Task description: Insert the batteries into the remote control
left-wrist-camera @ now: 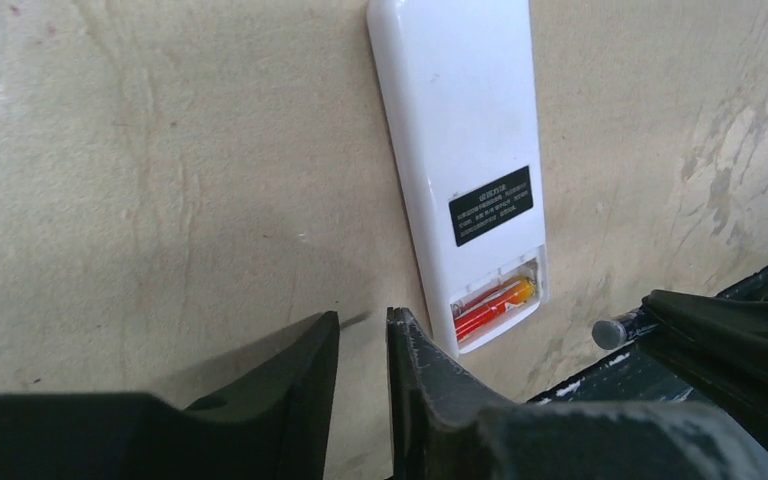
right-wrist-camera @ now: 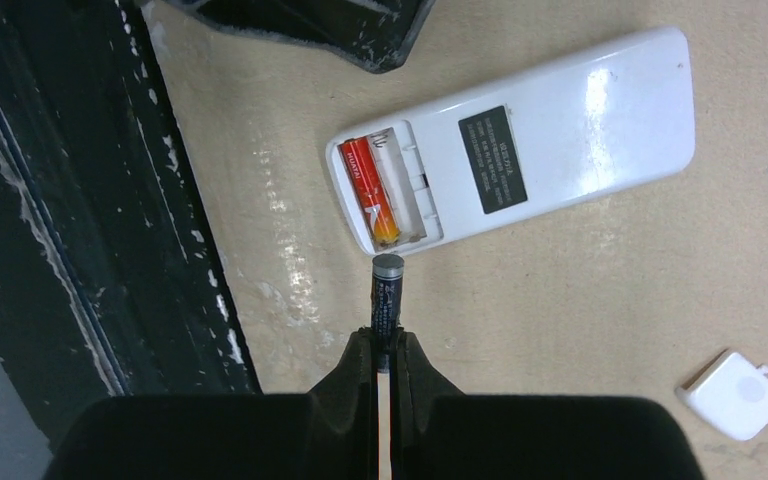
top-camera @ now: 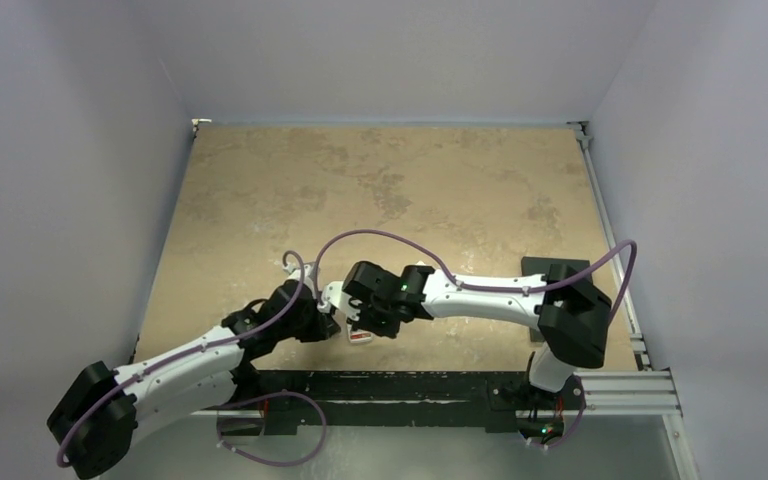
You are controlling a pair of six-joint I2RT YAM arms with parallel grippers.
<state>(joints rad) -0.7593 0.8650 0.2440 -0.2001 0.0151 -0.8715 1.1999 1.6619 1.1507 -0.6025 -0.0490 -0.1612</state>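
You have one battery [right-wrist-camera: 370,190] seated in the open bay of the remote control [right-wrist-camera: 550,130], which lies back-up at the near edge of the table [top-camera: 380,180]. The second battery [right-wrist-camera: 387,295], clamped in your right gripper [right-wrist-camera: 387,365], is just outside the bay, not yet in. On your left gripper [left-wrist-camera: 363,335] the jaws are slightly apart and empty. The black label [right-wrist-camera: 493,145] is illegible.

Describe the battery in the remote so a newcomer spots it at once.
On the tan table lies a white remote, back up, its compartment open. The battery lies in that compartment, red and orange, unlike the dark battery in the right pincer.
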